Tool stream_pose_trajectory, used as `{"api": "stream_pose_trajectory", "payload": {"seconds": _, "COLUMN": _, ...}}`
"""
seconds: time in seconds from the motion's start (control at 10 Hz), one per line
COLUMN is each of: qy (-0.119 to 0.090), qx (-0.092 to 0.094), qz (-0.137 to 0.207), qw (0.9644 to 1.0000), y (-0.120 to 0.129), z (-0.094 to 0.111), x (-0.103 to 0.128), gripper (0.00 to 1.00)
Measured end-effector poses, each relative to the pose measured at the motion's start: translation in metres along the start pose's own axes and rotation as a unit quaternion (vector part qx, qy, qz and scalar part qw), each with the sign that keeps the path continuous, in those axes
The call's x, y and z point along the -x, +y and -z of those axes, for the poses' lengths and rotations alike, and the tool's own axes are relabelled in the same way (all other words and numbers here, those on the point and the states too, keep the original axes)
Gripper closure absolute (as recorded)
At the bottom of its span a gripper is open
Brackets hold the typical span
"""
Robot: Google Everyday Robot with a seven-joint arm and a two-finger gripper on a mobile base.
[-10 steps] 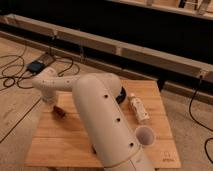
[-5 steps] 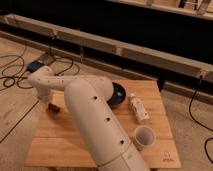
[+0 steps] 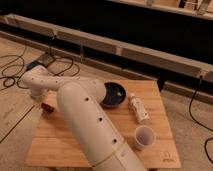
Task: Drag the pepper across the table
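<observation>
The pepper (image 3: 48, 107) is a small dark-red thing being dragged by the gripper near the left edge of the light wooden table (image 3: 85, 142). My white arm reaches from the bottom middle up and to the left, and its wrist bends down over the table's left edge. The gripper (image 3: 43, 101) is at the end of that wrist, right at the pepper and mostly hidden by the arm. It touches the pepper.
A dark blue bowl (image 3: 114, 94) sits at the back middle of the table. A pale bottle (image 3: 138, 109) lies on its side to its right. A white cup (image 3: 143, 137) stands front right. Black cables (image 3: 12, 75) run over the floor to the left.
My arm has swung to the left and uncovered the bowl. The gripper and the pepper have shifted a little toward the table's left edge.
</observation>
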Motion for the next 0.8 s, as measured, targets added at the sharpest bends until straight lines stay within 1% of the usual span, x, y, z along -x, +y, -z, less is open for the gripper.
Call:
{"api": "stream_pose_trajectory", "payload": {"seconds": 0.3, "qy": 0.019, "qx": -0.011, "qz": 0.021, "qw": 0.9995, "y": -0.011, "z": -0.001, "x": -0.016, "gripper": 1.0}}
{"api": "stream_pose_trajectory", "payload": {"seconds": 0.4, "qy": 0.021, "qx": -0.015, "qz": 0.025, "qw": 0.9994, "y": -0.014, "z": -0.002, "x": -0.019, "gripper": 1.0}}
{"api": "stream_pose_trajectory", "payload": {"seconds": 0.8, "qy": 0.031, "qx": -0.039, "qz": 0.051, "qw": 0.9975, "y": -0.035, "z": -0.012, "x": -0.032, "gripper": 1.0}}
